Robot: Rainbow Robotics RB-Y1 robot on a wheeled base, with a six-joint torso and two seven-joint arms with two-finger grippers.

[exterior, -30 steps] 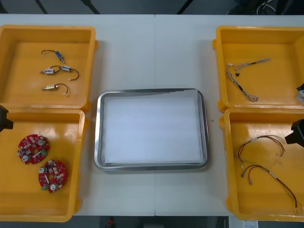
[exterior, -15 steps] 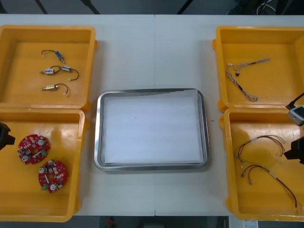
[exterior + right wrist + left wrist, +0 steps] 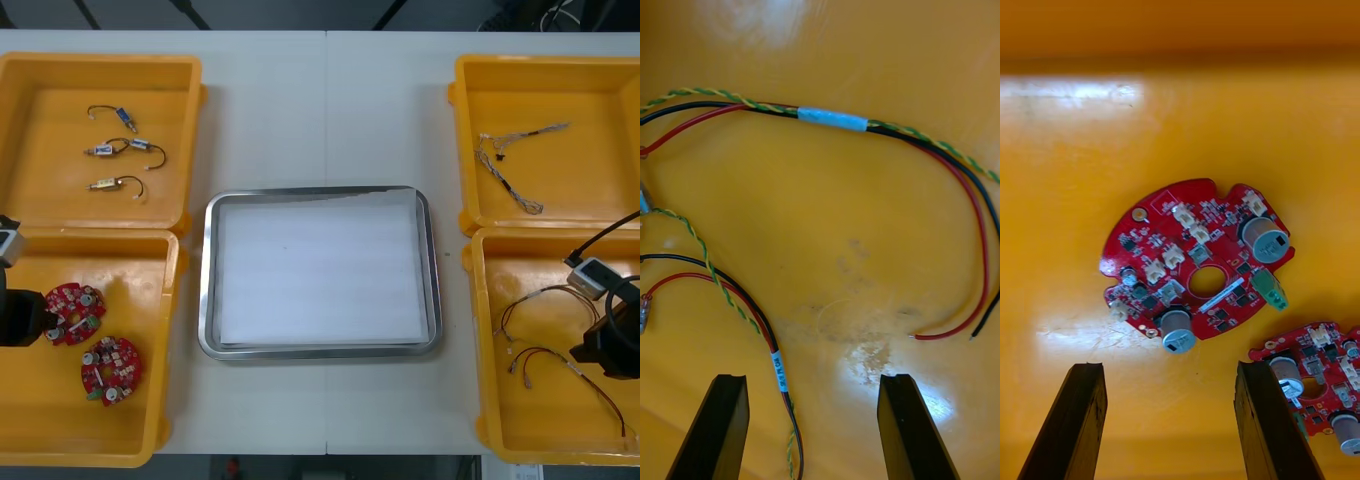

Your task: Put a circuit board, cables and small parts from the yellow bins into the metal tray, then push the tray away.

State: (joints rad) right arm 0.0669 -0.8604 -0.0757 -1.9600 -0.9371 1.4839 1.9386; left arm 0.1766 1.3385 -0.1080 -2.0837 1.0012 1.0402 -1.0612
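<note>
Two round red circuit boards (image 3: pixel 72 313) lie in the near left yellow bin (image 3: pixel 150 300). My left gripper (image 3: pixel 25 320) hangs over that bin's left side. In the left wrist view it (image 3: pixel 1169 424) is open, and one board (image 3: pixel 1196 266) lies just ahead of the fingers with the second board (image 3: pixel 1315 375) beside one finger. My right gripper (image 3: pixel 600 350) hovers over the near right yellow bin (image 3: pixel 485 330). In the right wrist view it (image 3: pixel 812 427) is open above red, yellow and black cables (image 3: pixel 779 360), one of which runs between the fingers.
The metal tray (image 3: pixel 207 270), white inside, sits mid-table between the bins. Small metal parts (image 3: pixel 120 150) lie in the far left bin (image 3: pixel 190 120). A thin twisted cable (image 3: pixel 510 170) lies in the far right bin (image 3: pixel 460 130).
Both arms have come in from the table's sides over the near bins. The left gripper now sits beside the boards, the right one above the cables.
</note>
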